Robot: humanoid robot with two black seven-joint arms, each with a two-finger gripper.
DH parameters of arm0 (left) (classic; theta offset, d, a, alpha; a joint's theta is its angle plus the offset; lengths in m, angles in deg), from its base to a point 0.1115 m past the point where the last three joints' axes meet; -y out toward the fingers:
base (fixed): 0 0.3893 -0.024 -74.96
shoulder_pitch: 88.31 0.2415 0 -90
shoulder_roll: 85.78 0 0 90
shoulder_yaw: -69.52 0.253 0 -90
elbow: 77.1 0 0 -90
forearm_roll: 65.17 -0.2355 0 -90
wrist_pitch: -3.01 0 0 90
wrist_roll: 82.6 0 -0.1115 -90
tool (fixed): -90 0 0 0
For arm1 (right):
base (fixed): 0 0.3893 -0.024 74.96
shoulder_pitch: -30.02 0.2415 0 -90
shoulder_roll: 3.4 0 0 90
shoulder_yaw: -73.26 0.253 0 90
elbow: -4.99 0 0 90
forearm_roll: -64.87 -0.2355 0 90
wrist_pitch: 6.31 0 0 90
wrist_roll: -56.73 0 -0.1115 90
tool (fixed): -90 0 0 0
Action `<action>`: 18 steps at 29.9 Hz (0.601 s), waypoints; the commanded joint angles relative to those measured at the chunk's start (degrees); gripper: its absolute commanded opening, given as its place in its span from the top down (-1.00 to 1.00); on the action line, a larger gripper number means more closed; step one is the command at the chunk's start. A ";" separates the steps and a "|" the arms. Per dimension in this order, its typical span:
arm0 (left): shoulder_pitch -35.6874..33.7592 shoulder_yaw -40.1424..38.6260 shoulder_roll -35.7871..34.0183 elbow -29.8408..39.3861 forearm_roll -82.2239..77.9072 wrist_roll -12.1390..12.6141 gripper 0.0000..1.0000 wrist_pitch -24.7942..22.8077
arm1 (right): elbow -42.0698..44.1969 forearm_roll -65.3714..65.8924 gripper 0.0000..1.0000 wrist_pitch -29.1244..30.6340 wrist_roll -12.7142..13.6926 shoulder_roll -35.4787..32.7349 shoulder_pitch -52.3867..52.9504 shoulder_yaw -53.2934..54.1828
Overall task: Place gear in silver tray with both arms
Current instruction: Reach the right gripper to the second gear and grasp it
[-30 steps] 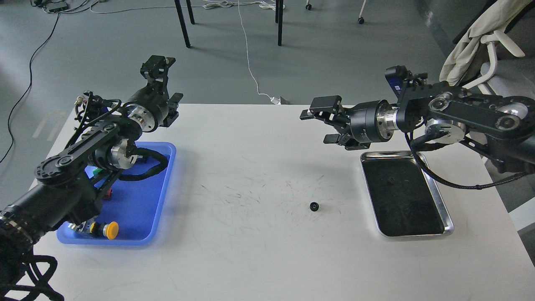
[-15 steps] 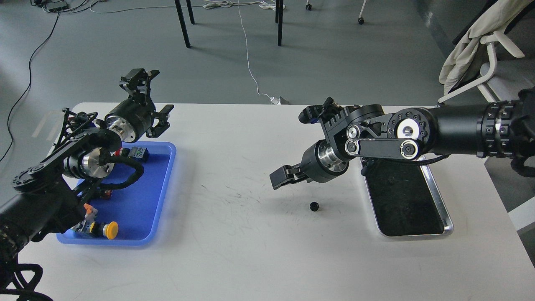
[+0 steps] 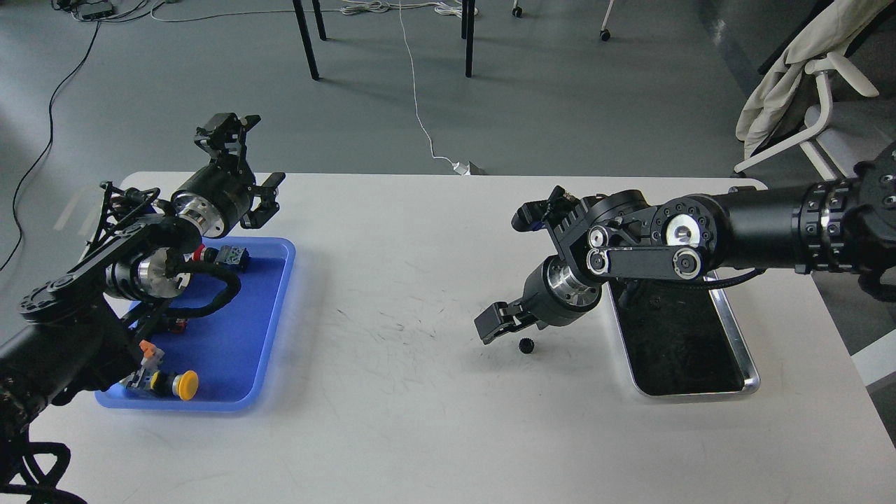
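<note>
A small black gear (image 3: 526,345) lies on the white table, a little left of the silver tray (image 3: 753,381). The tray's dark bottom looks empty. My right gripper (image 3: 498,323) hangs low just above and left of the gear, fingers apart, holding nothing. My right arm reaches over the tray's far left corner. My left gripper (image 3: 245,165) is raised above the far edge of the blue tray (image 3: 231,336), open and empty, far from the gear.
The blue tray at the left holds several small parts, among them a yellow push button (image 3: 185,385). A chair with a cloth (image 3: 791,77) stands beyond the table's right side. Table legs and cables are on the floor behind.
My right arm has swung down and left from above the silver tray, bringing its gripper close to the gear. My left gripper has pulled back left a little. The gear has not moved.
</note>
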 commanded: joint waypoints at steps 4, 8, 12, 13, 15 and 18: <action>0.01 0.00 -0.11 0.09 -0.02 -0.27 -0.95 0.00 | 1.91 1.23 -0.87 0.00 -0.03 2.23 -1.30 -1.48; 0.01 0.00 -0.11 0.09 -0.02 -0.62 -0.95 0.00 | 3.93 1.23 -0.80 0.00 -0.03 4.16 -1.66 -1.57; 0.01 0.00 -0.20 0.18 -0.02 -0.62 -0.95 0.00 | 4.11 1.31 -0.62 0.00 -0.03 5.30 -1.66 -2.70; 0.01 0.00 -0.20 0.18 0.07 -0.62 -0.95 0.00 | 4.28 1.31 -0.55 0.00 -0.12 5.39 -1.66 -3.41; 0.01 0.00 -0.20 0.18 -0.02 -0.62 -0.95 0.00 | 5.16 1.92 -0.44 0.00 -0.38 5.39 -1.57 -4.29; 0.01 0.00 -0.20 0.27 -0.02 -0.62 -0.95 0.00 | 6.48 2.98 -0.31 0.00 -0.65 5.39 -1.66 -4.47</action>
